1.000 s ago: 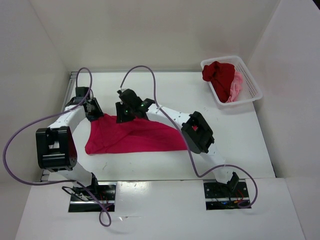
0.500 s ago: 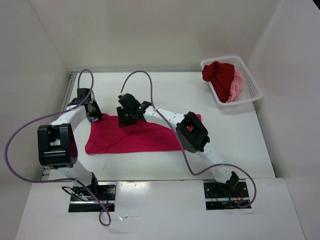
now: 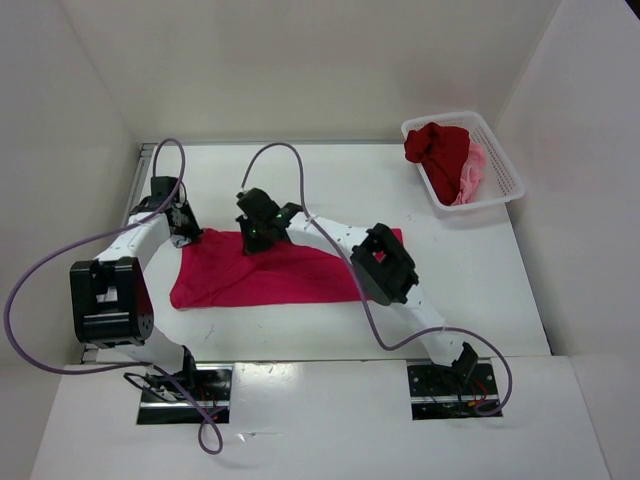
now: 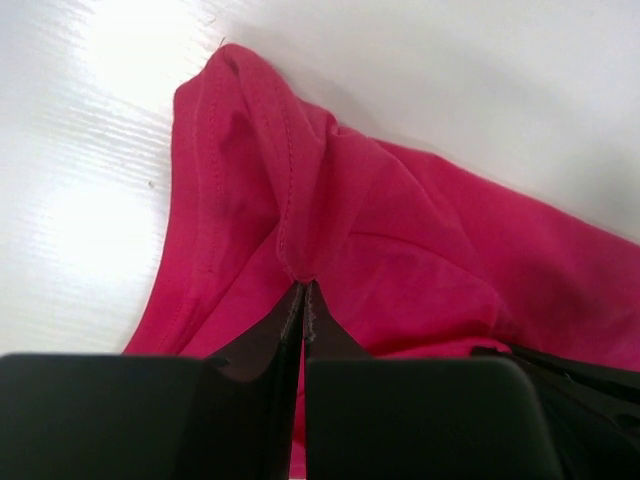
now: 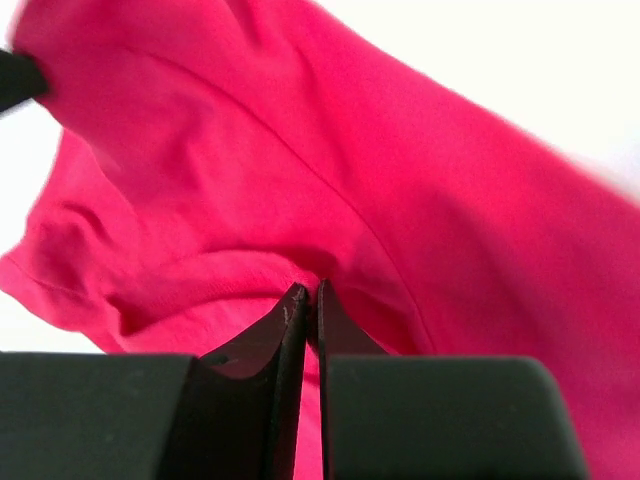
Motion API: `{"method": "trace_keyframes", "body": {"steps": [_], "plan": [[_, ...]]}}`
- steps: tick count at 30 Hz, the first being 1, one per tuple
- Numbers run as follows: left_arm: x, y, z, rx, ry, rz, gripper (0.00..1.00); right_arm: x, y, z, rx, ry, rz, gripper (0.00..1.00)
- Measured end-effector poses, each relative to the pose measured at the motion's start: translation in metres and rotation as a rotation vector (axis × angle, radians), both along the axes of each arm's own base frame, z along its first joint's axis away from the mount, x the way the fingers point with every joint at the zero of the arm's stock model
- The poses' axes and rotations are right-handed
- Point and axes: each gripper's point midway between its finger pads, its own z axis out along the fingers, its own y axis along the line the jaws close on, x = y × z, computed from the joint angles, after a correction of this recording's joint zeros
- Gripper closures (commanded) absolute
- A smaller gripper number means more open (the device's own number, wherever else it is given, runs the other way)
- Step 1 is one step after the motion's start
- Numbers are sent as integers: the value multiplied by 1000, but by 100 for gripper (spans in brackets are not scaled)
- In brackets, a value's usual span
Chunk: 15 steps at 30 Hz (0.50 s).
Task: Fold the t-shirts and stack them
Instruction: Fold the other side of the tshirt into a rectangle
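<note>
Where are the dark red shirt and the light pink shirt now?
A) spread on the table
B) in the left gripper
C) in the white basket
C: the dark red shirt and the light pink shirt lie bunched together inside the white basket.

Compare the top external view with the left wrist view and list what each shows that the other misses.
Only the top external view shows the white basket holding the dark red shirt and light pink shirt. Only the left wrist view shows that the left gripper is pinched shut on bunched, stitched cloth. Both show the crimson-pink shirt on the white table.
</note>
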Motion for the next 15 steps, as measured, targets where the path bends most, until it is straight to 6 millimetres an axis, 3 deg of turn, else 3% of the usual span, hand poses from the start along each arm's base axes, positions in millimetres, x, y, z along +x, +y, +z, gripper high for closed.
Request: {"method": "trace_keyframes", "body": {"steps": [4,10,15], "plan": [[-7,1,2,14,18,-10,96,-20,-26,-5,-45,34,-2,92],[-20,5,3,36,61,-5,96,-50,-57,8,-48,67,8,89],[-32,10,0,70,107,-4,96,-67,-68,12,-42,81,19,86]]}}
